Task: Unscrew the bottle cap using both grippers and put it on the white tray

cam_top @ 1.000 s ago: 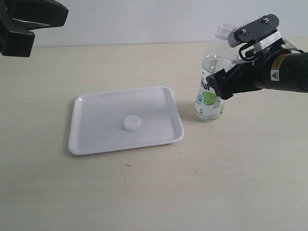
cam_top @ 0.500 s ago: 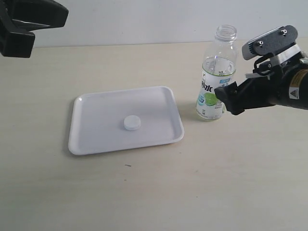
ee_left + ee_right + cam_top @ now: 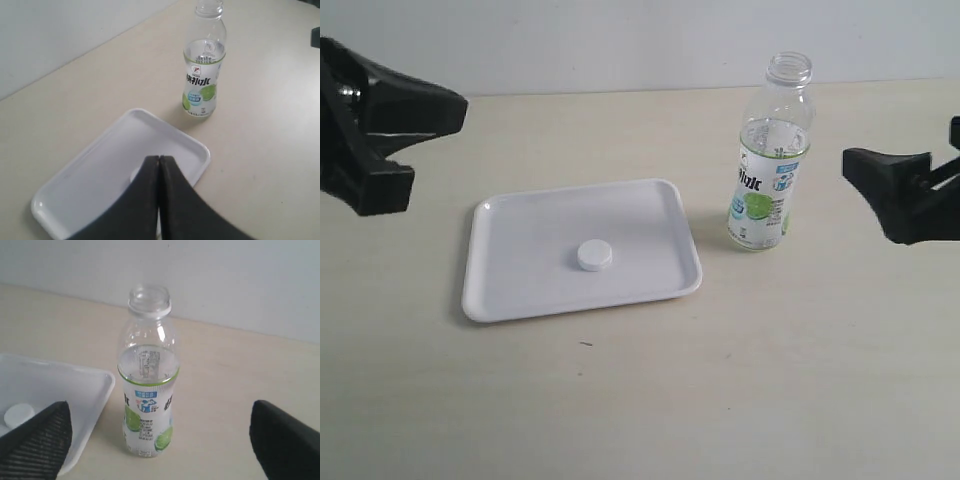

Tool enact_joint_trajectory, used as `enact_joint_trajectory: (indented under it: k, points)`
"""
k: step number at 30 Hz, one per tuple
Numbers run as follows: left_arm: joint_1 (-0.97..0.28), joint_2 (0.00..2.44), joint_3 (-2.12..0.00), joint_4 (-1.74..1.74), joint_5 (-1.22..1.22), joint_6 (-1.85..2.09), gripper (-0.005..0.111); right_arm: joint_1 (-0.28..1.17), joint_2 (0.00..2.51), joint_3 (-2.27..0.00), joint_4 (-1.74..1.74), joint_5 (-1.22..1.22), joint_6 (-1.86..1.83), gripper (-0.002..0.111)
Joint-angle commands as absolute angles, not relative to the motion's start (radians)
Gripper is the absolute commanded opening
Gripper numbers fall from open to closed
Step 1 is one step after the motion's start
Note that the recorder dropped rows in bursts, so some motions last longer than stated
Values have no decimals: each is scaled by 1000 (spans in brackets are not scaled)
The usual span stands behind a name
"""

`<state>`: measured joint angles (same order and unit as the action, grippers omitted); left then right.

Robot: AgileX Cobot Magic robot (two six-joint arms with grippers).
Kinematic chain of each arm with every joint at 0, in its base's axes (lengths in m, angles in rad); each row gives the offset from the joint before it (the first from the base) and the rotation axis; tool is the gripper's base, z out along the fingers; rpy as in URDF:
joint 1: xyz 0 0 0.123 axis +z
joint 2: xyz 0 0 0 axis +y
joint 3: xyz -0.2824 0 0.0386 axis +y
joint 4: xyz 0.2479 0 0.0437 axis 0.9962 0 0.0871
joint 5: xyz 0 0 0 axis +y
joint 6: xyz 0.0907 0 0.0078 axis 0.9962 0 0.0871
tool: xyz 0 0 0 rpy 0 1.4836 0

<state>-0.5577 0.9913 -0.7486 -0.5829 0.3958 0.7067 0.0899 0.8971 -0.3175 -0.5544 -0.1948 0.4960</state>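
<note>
The bottle cap (image 3: pixel 594 256) lies flat near the middle of the white tray (image 3: pixel 520 290). The bottle (image 3: pixel 767 170) stands upright and uncapped to the right of the tray, touched by neither gripper. My left gripper (image 3: pixel 455 108) hovers above the table, left of the tray. In the left wrist view it (image 3: pixel 159 159) is shut with nothing between its fingers, which cover most of the cap (image 3: pixel 134 175). My right gripper (image 3: pixel 872 195) is open at the right edge, clear of the bottle. In the right wrist view its fingers (image 3: pixel 45 440) stand wide apart either side of the bottle (image 3: pixel 147 385).
The tray and bottle rest on a pale beige table (image 3: pixel 720 380). A light wall (image 3: pixel 620 40) runs along the far edge, close behind the bottle.
My right gripper has moved away from the bottle and drawn back to the right edge. The left gripper has come down and further into view. The cap and tray have not moved.
</note>
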Motion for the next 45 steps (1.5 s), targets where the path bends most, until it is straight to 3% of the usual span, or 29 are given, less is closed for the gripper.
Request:
enact_joint_trajectory:
  k: [1,13,30,35,39,45]
  points:
    - [-558,876,-637,-659,324,754,0,88,716,-285,-535,-141,527,91]
    - [-558,631,-515,-675,338,751,0,88,484,-285,-530,-128,526,91]
    - [-558,622,-515,-629,306,785,0,88,473,-285,-530,-128,526,91]
    - [-554,520,-515,-624,308,785,0,88,473,-285,-530,-125,526,91]
    - [-510,412,-515,-630,316,781,0,88,473,-285,-530,-125,526,91]
    - [-324,237,-441,-651,315,778,0,88,473,-285,-530,-125,526,91]
